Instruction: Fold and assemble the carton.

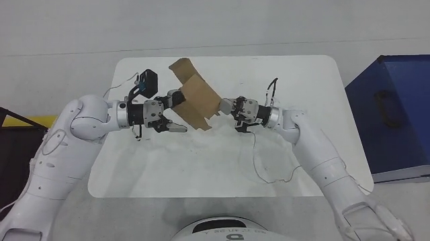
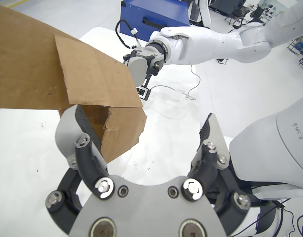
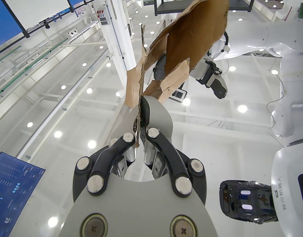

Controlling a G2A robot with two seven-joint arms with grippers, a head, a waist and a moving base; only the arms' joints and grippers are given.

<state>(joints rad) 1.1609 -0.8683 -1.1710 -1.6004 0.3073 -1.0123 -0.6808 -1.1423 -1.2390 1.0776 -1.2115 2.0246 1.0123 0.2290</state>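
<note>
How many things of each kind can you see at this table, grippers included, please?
carton: 1
grippers: 2 (left gripper open, right gripper shut on the carton)
table: 1
blue cabinet: 1
thin cables: 2
Total: 7

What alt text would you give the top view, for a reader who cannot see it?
A partly folded brown cardboard carton is held above a white table between two white robot arms. The right claw is shut on one edge, while the left claw sits open at the opposite side. A blue cabinet stands beside the table.
</note>
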